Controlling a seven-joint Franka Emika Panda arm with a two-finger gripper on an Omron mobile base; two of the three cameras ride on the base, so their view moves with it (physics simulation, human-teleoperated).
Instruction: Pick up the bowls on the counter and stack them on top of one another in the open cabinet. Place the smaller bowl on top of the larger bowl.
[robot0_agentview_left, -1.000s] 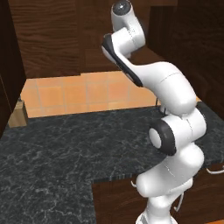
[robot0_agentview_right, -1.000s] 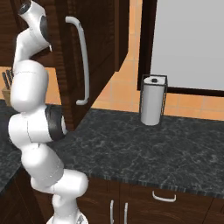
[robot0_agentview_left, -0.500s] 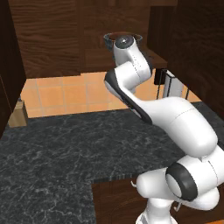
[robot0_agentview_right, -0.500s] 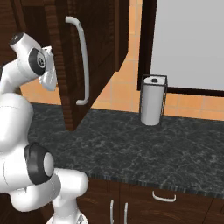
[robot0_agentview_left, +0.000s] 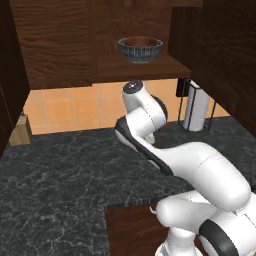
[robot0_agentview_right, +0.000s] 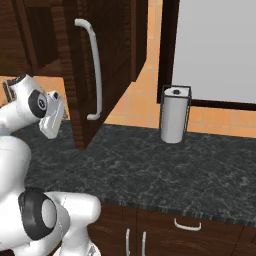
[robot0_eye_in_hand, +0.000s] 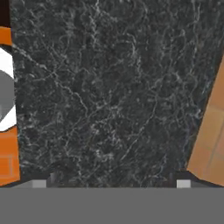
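On the shelf board of the open cabinet stands the larger grey-blue bowl. The smaller reddish-brown bowl nests inside it, only its rim and inside showing. My arm is folded low in front of the counter, well below the shelf. The hand hangs beside the cabinet door and points down at the marble. In the hand view my gripper is open, its tips far apart at the bottom edge, with nothing but bare counter between them.
A paper towel holder stands at the back right of the counter, by the orange tiled wall. The open cabinet door with its white handle hangs close to my hand. A knife block sits at the far left.
The arm has come down out of the cabinet and folded low over the counter. The stacked bowls now show uncovered on the shelf.
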